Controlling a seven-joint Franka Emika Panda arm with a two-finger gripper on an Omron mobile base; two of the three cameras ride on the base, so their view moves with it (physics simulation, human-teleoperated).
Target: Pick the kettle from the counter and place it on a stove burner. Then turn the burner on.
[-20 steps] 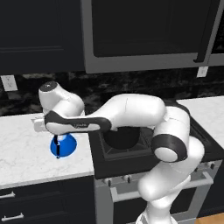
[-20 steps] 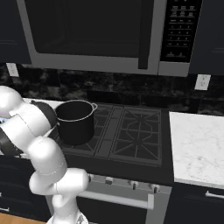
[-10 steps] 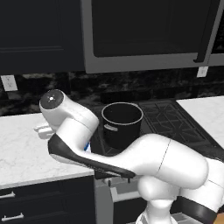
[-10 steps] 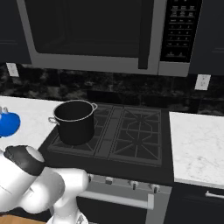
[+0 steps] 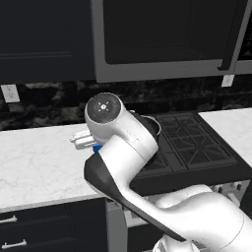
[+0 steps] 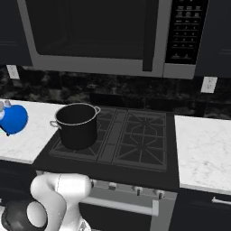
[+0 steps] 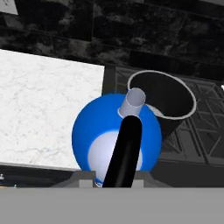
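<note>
The small bright blue kettle [image 6: 12, 119] hangs just above the white marble counter [image 6: 27, 144], left of the stove. In the hand view the kettle [image 7: 114, 131] sits right below the hand, grey spout toward the pot, black handle [image 7: 126, 148] running up into my gripper [image 7: 117, 181], which is shut on it. From the left base view only a sliver of the kettle [image 5: 97, 147] shows beside the gripper [image 5: 83, 140], behind my own arm. The stove burners [image 6: 140, 135] with black grates lie to the right.
A large black pot [image 6: 77, 125] stands on the front left burner, close to the kettle. Stove knobs [image 6: 135, 191] line the range front. A microwave [image 6: 113, 36] hangs above. More counter [image 6: 203, 149] extends right of the stove.
The kettle has left the counter and moved a little right toward the stove. My arm has swung round and folded close in front of the left base camera.
</note>
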